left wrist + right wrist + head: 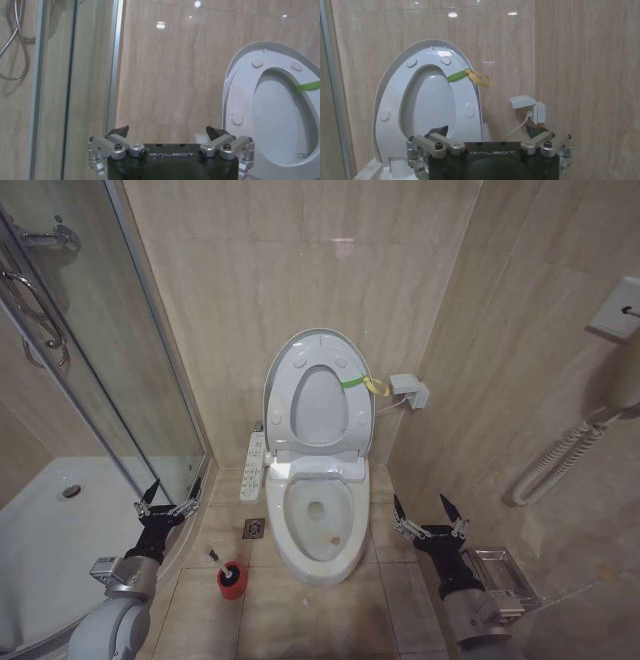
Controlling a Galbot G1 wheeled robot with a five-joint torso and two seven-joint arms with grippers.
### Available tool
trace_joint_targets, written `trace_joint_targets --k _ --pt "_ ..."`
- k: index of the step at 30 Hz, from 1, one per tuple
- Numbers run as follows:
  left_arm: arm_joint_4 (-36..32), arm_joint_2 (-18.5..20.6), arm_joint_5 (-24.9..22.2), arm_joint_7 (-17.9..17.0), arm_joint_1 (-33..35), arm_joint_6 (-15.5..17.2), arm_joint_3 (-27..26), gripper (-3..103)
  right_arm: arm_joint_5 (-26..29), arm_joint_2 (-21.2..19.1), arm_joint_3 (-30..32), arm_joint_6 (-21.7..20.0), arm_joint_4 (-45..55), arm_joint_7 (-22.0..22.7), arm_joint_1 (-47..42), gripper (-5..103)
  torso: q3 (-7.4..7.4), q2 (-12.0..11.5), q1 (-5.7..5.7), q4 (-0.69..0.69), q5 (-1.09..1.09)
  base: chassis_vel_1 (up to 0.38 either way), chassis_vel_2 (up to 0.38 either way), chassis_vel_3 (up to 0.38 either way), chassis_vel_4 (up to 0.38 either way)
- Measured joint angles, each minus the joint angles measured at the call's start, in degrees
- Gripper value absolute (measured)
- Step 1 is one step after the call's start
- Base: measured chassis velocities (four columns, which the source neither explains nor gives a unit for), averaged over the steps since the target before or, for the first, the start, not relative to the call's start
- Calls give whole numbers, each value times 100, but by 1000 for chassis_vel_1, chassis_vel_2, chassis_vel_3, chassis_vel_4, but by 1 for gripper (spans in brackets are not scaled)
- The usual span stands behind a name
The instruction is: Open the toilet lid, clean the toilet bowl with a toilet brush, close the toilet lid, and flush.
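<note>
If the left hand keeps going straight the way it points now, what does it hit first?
Probably the tiled wall. The left hand, open, points at bare wall between the shower glass and the raised toilet lid; depth is unclear.

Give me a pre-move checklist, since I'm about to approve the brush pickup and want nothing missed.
1. Toilet lid raised, leaning against the wall: ok.
2. Toilet bowl open to reach from above: ok.
3. Toilet brush standing in its red cup on the floor, left of the bowl: ok.
4. Left tool open and holding nothing, above the floor near the shower door, beyond the cup: ok.
5. Right tool open and holding nothing, right of the bowl: ok.
6. How firmly the brush sits in the cup: cannot tell.
</note>
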Motion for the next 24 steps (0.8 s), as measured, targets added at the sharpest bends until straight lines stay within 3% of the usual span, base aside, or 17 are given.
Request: trace_joint_targets --k 24 --pt "0 0 0 0 0 0 0 100 0 0 0 0 0 0 0 100 0 0 0 0 0 0 0 0 0"
